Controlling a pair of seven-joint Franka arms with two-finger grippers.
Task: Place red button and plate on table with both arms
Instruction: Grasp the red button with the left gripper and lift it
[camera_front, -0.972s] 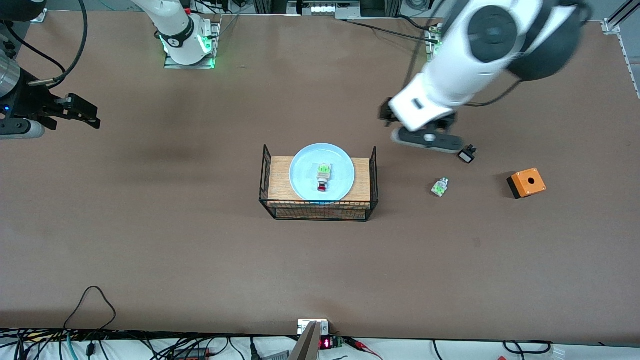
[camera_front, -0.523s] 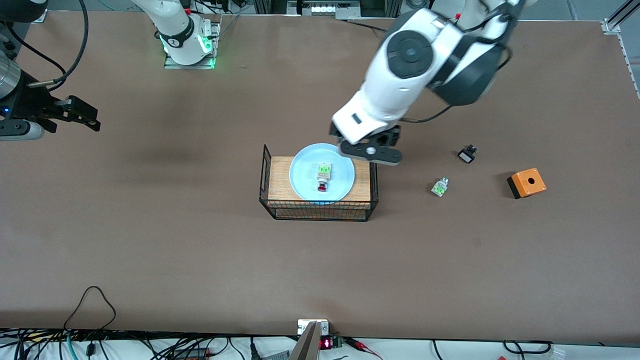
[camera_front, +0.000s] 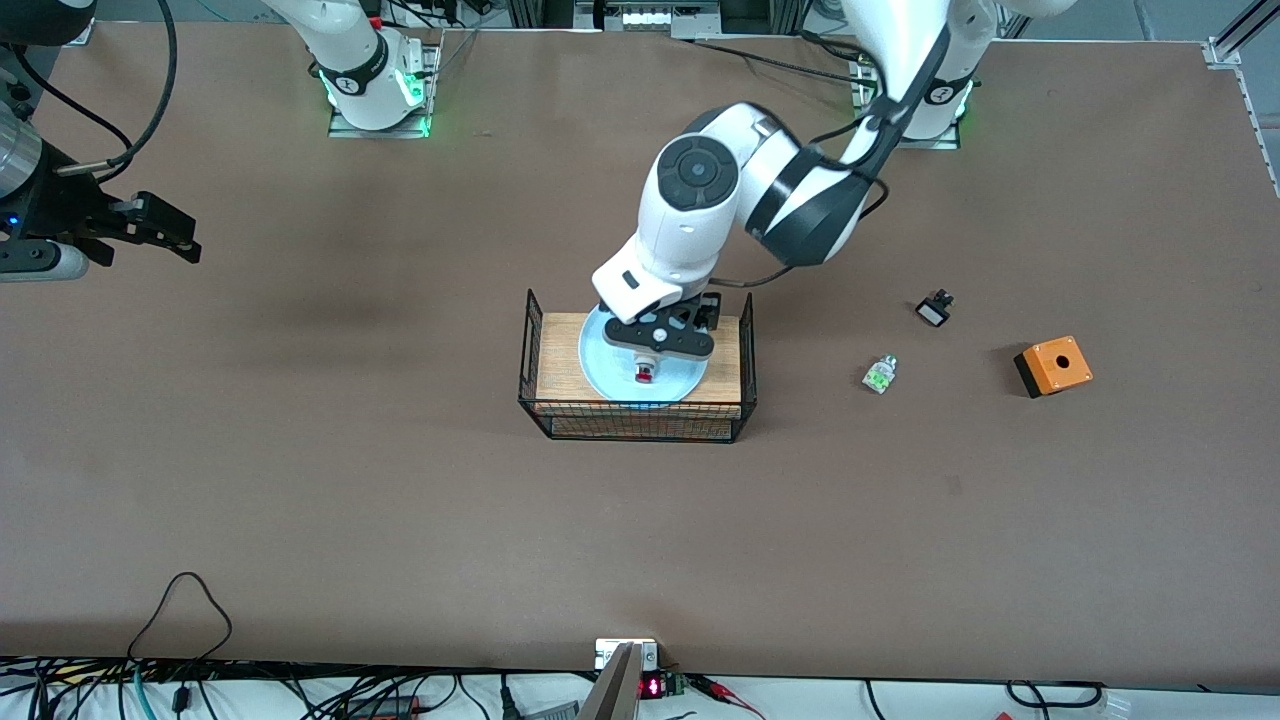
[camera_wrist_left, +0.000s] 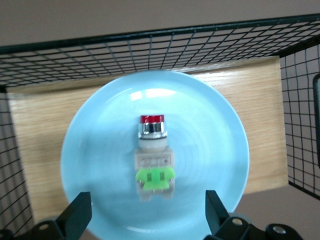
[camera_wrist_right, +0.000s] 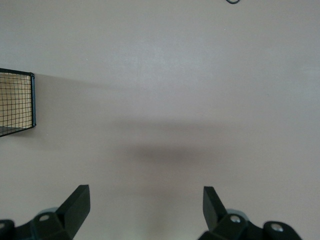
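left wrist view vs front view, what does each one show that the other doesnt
Only the left wrist view shows the red button whole, lying on the plate between the left gripper's open fingers.

Only the front view shows the right gripper waiting over bare table, plus the orange box and two loose small parts.

Both show plate, button and wire basket.

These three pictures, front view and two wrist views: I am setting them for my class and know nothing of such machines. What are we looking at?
Two white jointed robot arms work at a brown table. The front view looks down from across it; each wrist view looks out past one arm's own black fingers.

The left gripper, open and holding nothing, hangs over a glossy pale-blue plate bearing a small red-capped button. The plate sits on a wood-topped black wire basket.

The right gripper, also open, waits over bare table.
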